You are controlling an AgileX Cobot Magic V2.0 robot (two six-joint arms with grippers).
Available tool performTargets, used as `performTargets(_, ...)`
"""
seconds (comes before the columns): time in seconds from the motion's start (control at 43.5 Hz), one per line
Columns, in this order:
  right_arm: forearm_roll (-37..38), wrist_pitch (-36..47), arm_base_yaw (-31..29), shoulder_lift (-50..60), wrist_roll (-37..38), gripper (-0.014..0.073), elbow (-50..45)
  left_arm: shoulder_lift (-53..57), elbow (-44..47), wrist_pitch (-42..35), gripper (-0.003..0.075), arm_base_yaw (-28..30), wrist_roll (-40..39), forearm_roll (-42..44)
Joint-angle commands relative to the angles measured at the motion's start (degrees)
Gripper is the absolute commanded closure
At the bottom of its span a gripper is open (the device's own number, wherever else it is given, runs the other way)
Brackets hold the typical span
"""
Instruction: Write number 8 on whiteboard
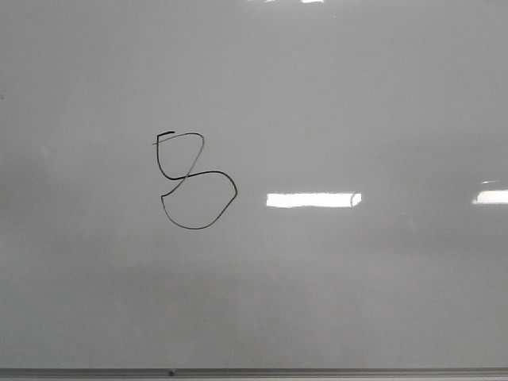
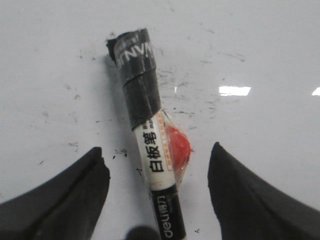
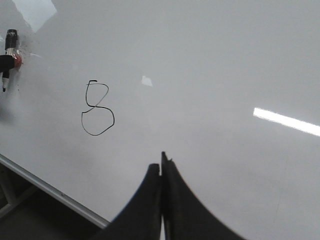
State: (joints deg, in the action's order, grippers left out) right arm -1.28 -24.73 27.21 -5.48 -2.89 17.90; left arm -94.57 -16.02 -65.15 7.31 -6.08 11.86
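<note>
The number 8 [image 3: 97, 108] is drawn on the whiteboard [image 3: 210, 60], well beyond the clenched, empty right pincer [image 3: 161, 167]. The left pincer [image 2: 157, 175] is released, its fingers straddling the marker [image 2: 147, 135].

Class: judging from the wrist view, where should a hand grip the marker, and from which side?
Probably the white labelled barrel of the marker, closing across it from both sides: it is straight and slim, and the open left hand flanks it there.

Counter: whiteboard [image 1: 357, 95], glossy, pale grey, thin metal edge strip.
On it: black 8 [image 1: 194, 182], lopsided; marker [image 2: 150, 165] lying flat.
</note>
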Motion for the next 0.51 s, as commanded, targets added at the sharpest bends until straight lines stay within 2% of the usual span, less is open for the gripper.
performTargets(0.0, -0.2, 4.8, -0.3, -0.6, -0.1, 0.0661, 1.5, 7.1, 2.1, -13.4, 0.0268, 0.1, -0.2, -1.7)
performTargets(0.069, -0.2, 4.8, -0.3, -0.6, -0.1, 0.0661, 1.5, 13.3, 4.3, -11.0, 0.0285, 0.1, -0.2, -2.7)
performTargets(0.138, -0.2, 4.8, -0.3, -0.6, -0.1, 0.0661, 1.5, 21.2, 5.1, -4.1, 0.0328, 0.1, -0.2, -3.1)
performTargets(0.253, -0.2, 4.8, -0.3, -0.6, -0.1, 0.0661, 1.5, 35.8, 4.4, 15.6, 0.0435, 0.1, -0.2, -3.0)
performTargets(0.483, -0.2, 4.8, -0.3, -0.6, -0.1, 0.0661, 1.5, 61.0, 1.6, 47.0, 0.0656, -0.3, -0.2, -3.2)
